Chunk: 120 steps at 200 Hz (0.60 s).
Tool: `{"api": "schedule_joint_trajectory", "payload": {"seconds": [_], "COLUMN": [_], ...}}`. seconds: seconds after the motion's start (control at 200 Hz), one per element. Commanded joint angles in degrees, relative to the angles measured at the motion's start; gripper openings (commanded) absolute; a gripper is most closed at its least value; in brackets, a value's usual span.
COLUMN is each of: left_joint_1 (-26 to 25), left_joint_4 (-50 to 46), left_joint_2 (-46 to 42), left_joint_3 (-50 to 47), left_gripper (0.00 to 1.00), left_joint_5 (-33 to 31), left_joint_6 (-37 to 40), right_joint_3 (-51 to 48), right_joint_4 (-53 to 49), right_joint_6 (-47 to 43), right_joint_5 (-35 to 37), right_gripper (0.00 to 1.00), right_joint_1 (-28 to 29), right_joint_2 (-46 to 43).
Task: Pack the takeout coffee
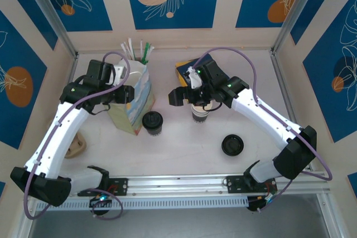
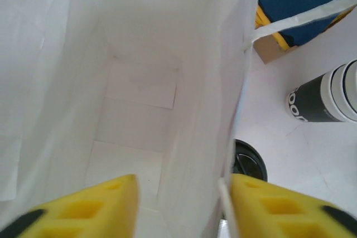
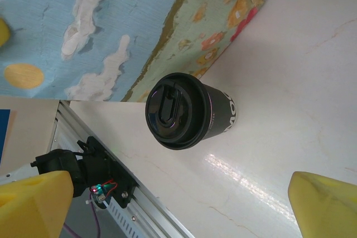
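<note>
Left gripper (image 2: 178,210) astride bag wall (image 2: 207,104), takeout coffee (image 1: 152,122) beside, loose lid (image 1: 232,145) apart

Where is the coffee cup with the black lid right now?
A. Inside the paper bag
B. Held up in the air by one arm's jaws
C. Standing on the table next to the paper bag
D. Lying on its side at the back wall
C: the lidded cup stands upright on the table just beside the paper bag, with no jaws around it.
</note>
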Motion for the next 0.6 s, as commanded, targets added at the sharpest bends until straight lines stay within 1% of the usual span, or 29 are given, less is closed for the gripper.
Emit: {"api": "schedule_joint_trajectory", "payload": {"seconds": [0.0,0.035,0.055,0.1,0.15,0.28,0.43,0.53,0.595], "left_joint_1": [-0.52,-0.51,-0.51,-0.52,-0.51,-0.51,-0.47,-0.25,-0.11], "left_joint_4": [-1.68,-1.95,-2.15,-2.46,-2.72,-3.30,-5.30,-7.42,-8.12], "left_joint_2": [-0.43,-0.69,-0.82,-1.37,-2.02,-3.88,-5.80,-7.31,-8.63], "left_joint_3": [2.43,2.83,3.01,3.51,4.04,5.70,8.25,9.30,9.82], "left_gripper": [0.59,0.61,0.63,0.74,0.80,1.00,1.00,1.00,1.00], "left_joint_5": [-1.69,-1.94,-2.05,-2.35,-2.79,-4.06,-7.21,-11.50,-13.07], "left_joint_6": [-1.13,-1.53,-1.79,-2.67,-3.73,-6.76,-10.12,-12.92,-13.80], "right_joint_3": [-0.07,0.11,0.14,0.37,0.48,1.03,1.32,1.63,1.60], "right_joint_4": [0.31,0.22,0.22,0.21,0.22,0.30,0.79,0.91,1.01], "right_joint_6": [0.07,0.03,-0.06,-0.12,-0.32,-0.91,-1.84,-2.63,-3.01], "right_joint_5": [-0.46,-0.53,-0.58,-0.58,-0.74,-0.84,-1.02,-1.10,-1.19], "right_gripper": [0.99,0.99,0.99,0.99,0.99,0.99,0.99,0.99,0.99], "right_joint_1": [0.52,0.52,0.52,0.56,0.52,0.82,1.56,2.09,2.34], "right_joint_2": [-0.38,-0.40,-0.40,-0.52,-0.60,-1.02,-1.69,-1.79,-1.94]}}
